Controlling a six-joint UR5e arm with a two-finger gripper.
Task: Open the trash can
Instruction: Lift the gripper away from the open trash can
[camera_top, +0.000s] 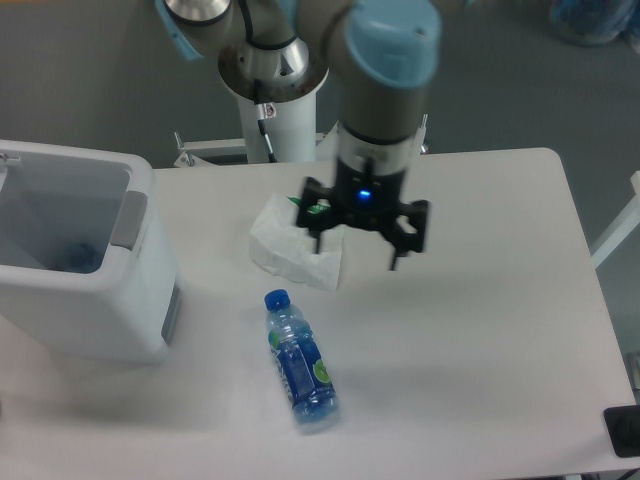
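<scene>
Camera view puts the trash can (80, 265) at the tabletop's (480, 330) left edge, seemingly already open-topped, well apart to the left of the gripper (362, 238), which hangs mid-table with fingers spread and nothing held.

The trash can (70, 300) is white with a grey tab (128, 220). The bottle (300, 365) is clear with a blue cap and blue label; the tissue pack (290, 245) is white. The hand (358, 250) is black, the table (480, 330) off-white.
</scene>
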